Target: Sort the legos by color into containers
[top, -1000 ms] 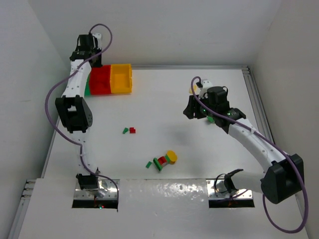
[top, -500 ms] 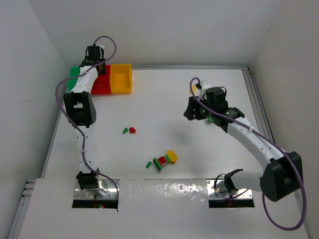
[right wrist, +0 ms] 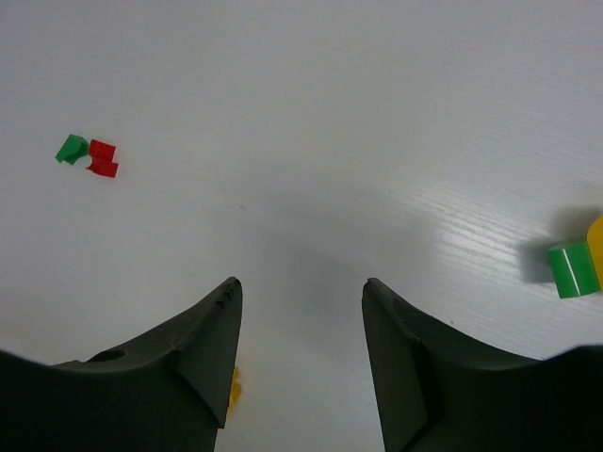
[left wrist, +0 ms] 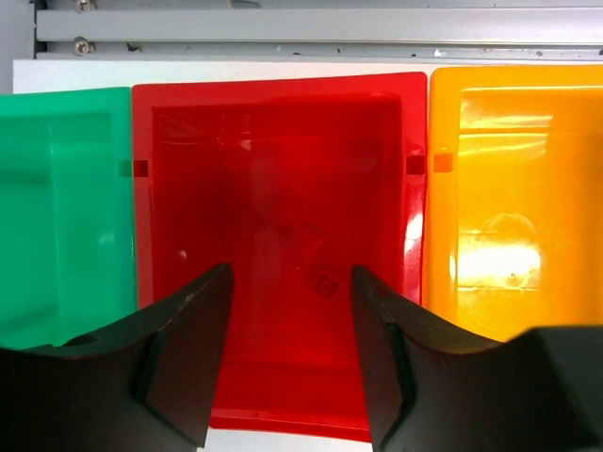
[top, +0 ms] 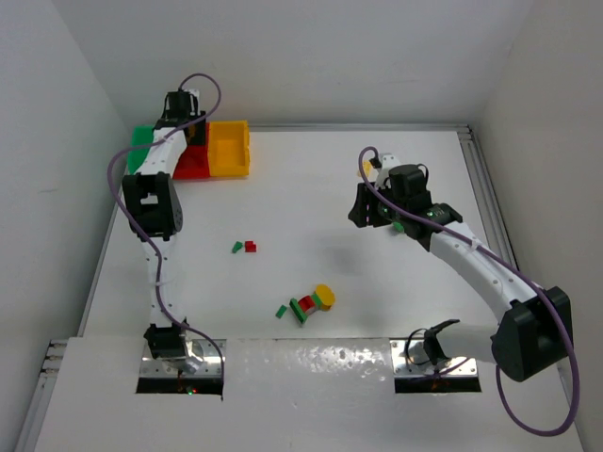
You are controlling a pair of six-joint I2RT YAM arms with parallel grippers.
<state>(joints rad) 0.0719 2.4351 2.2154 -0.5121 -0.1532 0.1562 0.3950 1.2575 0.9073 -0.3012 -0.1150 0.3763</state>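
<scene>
Several legos (top: pixel 306 303) loose at 6 o'clock on table (top: pixel 311 188) | likely light, hard, slick: pinch flat sides | left gripper (left wrist: pixel 289 282) parted, empty, over red bin (left wrist: pixel 273 89) at 11 o'clock | right gripper (right wrist: pixel 300 287) parted, empty

Light: bright, even and diffuse from above; the white counter (top: pixel 377 188) looks dull grey in the right wrist view.
Shadows: a soft grey smudge on the counter just ahead of the right pincer (right wrist: pixel 301 292); a short one beside the green brick (right wrist: pixel 572 269).
Glare: a washed-out patch on the floor of the yellow bin (left wrist: pixel 509 254); pale streaks in the red bin (left wrist: pixel 283 217); glints on the shiny strip (top: pixel 311 363) at the counter's near edge.
Focus: bins crisp; the left pincer (left wrist: pixel 290 282) is dark, its detail lost.
</scene>
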